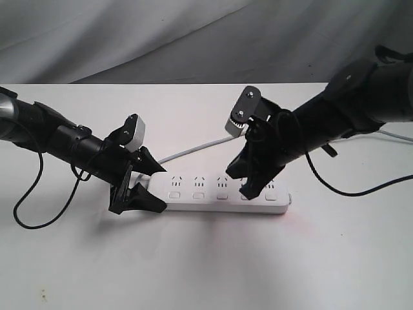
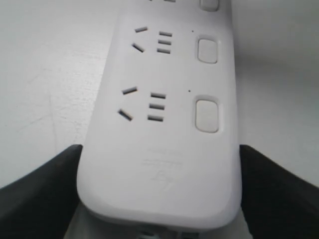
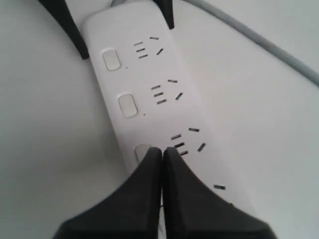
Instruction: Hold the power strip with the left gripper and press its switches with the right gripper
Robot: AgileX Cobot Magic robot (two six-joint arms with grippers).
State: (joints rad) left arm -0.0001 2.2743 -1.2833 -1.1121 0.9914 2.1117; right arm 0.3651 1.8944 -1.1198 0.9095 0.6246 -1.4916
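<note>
power strip [image 1: 213, 194] end clamped by the left gripper [image 1: 161, 188]
only the right wrist view shows the right gripper [image 3: 162, 154] pinched closed on a switch [image 3: 140, 150]

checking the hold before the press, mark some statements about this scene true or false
1. The left gripper has its jaws on either side of one end of the power strip. True.
2. The right gripper has its jaws spread wide. False: they are pressed together, tips at the row of switches.
3. A plug sits in the strip. False: every socket in view is empty.
4. The grey cord trails away across the table. True.
</note>
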